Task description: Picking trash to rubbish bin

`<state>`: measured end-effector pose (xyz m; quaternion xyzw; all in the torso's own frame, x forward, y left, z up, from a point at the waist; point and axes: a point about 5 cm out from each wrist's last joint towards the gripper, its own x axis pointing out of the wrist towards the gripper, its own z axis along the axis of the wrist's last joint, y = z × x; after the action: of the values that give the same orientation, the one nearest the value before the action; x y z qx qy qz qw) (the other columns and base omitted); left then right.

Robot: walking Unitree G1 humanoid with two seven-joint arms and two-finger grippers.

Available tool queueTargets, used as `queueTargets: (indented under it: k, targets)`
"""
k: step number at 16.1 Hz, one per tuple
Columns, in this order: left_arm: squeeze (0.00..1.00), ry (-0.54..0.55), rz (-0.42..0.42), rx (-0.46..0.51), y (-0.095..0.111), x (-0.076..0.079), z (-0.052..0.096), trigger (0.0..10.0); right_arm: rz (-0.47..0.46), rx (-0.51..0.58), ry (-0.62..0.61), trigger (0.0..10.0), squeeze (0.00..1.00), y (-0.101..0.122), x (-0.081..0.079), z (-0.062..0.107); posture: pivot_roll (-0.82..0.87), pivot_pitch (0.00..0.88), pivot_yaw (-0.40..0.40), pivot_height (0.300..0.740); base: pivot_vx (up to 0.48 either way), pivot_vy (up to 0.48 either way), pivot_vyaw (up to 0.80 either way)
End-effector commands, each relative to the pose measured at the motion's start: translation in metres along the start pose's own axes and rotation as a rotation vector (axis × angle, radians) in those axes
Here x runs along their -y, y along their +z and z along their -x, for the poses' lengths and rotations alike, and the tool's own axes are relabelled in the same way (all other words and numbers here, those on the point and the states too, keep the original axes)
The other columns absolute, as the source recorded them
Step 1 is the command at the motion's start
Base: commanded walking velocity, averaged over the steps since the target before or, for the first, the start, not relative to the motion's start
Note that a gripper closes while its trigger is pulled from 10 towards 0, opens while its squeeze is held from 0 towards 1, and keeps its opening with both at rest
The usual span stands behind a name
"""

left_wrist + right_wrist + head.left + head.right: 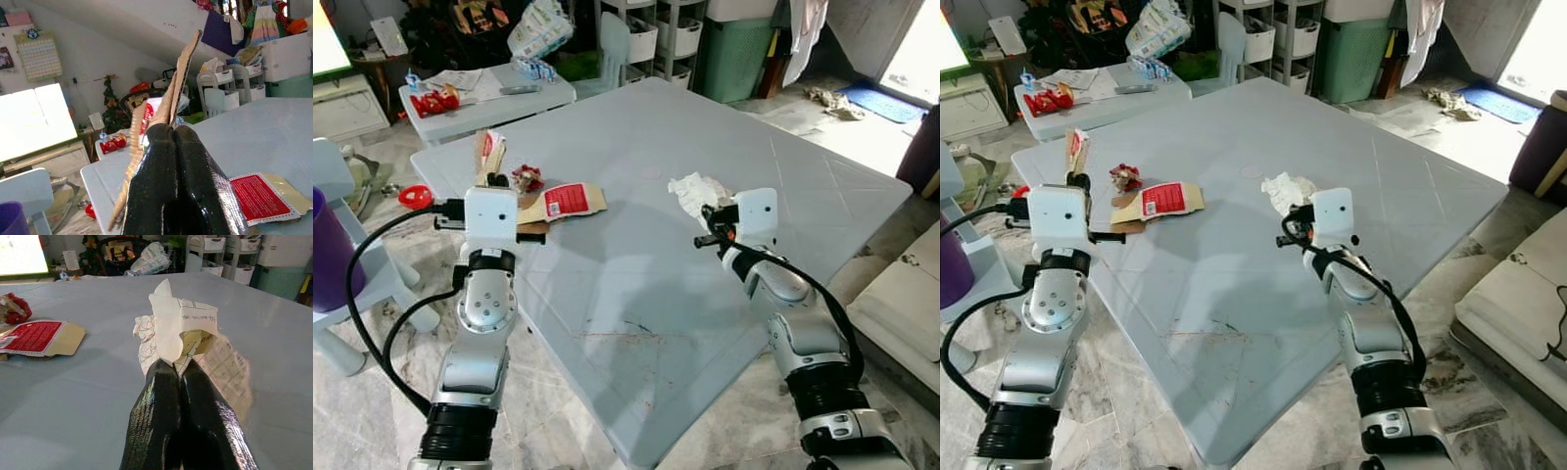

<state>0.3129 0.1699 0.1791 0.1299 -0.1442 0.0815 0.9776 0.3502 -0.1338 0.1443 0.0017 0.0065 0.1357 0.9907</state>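
A large grey table is standing on a marble floor, with white drawer units and a green bin behind. The left gripper is pinching a cardboard scrap upright near a red-labelled wrapper. The right gripper is clamping crumpled white paper above the tabletop.

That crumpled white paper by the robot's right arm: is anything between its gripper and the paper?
No. The right gripper is shut on the crumpled white paper, just above the grey table. The left gripper likewise pinches a cardboard scrap.
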Motion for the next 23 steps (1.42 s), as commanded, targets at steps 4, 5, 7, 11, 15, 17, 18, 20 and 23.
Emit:
queueTargets:
  k: [4, 5, 7, 11, 15, 17, 18, 20, 23]
  targets:
    - [0.00, -0.014, 0.016, 0.003, 0.0034, 0.0021, -0.0036, 0.0, 0.000, 0.020, -0.025, 0.0, 0.00, 0.0059, 0.0066, -0.0008, 0.06, 0.000, -0.043, 0.740, 0.000, 0.000, 0.00]
    - [0.00, -0.013, 0.018, 0.000, 0.0028, 0.0019, -0.0034, 0.0, 0.000, 0.020, -0.027, 0.0, 0.00, 0.0057, 0.0071, -0.0006, 0.06, 0.000, -0.043, 0.740, 0.000, 0.000, 0.00]
    - [0.00, -0.016, 0.019, -0.001, 0.0034, 0.0026, -0.0035, 0.0, 0.005, 0.020, -0.025, 0.0, 0.00, 0.0065, 0.0080, -0.0001, 0.06, 0.000, -0.044, 0.740, 0.000, 0.129, 0.00]
    - [0.00, -0.017, 0.026, -0.008, 0.0020, 0.0029, -0.0017, 0.0, 0.004, 0.016, -0.030, 0.0, 0.00, 0.0041, 0.0087, 0.0017, 0.06, 0.000, -0.045, 0.740, 0.000, 0.392, 0.00]
    - [0.00, -0.028, 0.032, -0.011, 0.0017, 0.0044, -0.0019, 0.0, 0.004, 0.018, -0.027, 0.0, 0.00, 0.0049, 0.0079, 0.0012, 0.06, 0.000, -0.043, 0.740, 0.000, 0.480, 0.00]
    - [0.00, -0.031, 0.034, -0.013, 0.0013, 0.0056, -0.0020, 0.0, 0.007, 0.017, -0.032, 0.0, 0.00, 0.0048, 0.0101, 0.0021, 0.06, 0.000, -0.042, 0.740, 0.000, 0.480, 0.00]
    - [0.00, -0.034, 0.036, -0.014, 0.0012, 0.0060, -0.0020, 0.0, 0.008, 0.017, -0.034, 0.0, 0.00, 0.0049, 0.0108, 0.0024, 0.05, 0.000, -0.042, 0.740, 0.000, 0.480, 0.00]
    - [0.00, -0.036, 0.036, -0.014, 0.0011, 0.0069, -0.0026, 0.0, 0.010, 0.016, -0.037, 0.0, 0.00, 0.0048, 0.0115, 0.0022, 0.05, 0.000, -0.043, 0.740, 0.000, 0.480, 0.00]
    - [0.00, -0.037, 0.041, -0.014, 0.0012, 0.0076, -0.0038, 0.0, 0.012, 0.019, -0.033, 0.0, 0.00, 0.0060, 0.0111, 0.0009, 0.06, 0.000, -0.044, 0.740, 0.000, 0.480, 0.00]
